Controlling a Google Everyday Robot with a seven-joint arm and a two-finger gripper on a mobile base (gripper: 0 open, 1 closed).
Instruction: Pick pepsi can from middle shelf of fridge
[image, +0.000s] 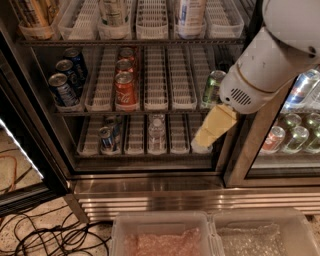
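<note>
Camera view: the fridge (150, 199) stands open, door frame to the right. On the middle shelf (156, 82), the pepsi can (62, 90) is foremost in the far-left lane, upright, with two more blue cans (71, 65) behind it. Red cola cans (125, 89) occupy the third lane; a green can (214, 86) stands at the right. The end effector (201, 146) hangs at the right side of the opening, its tip low before the bottom tier, well apart from the pepsi can. Whether it is open or closed cannot be told.
</note>
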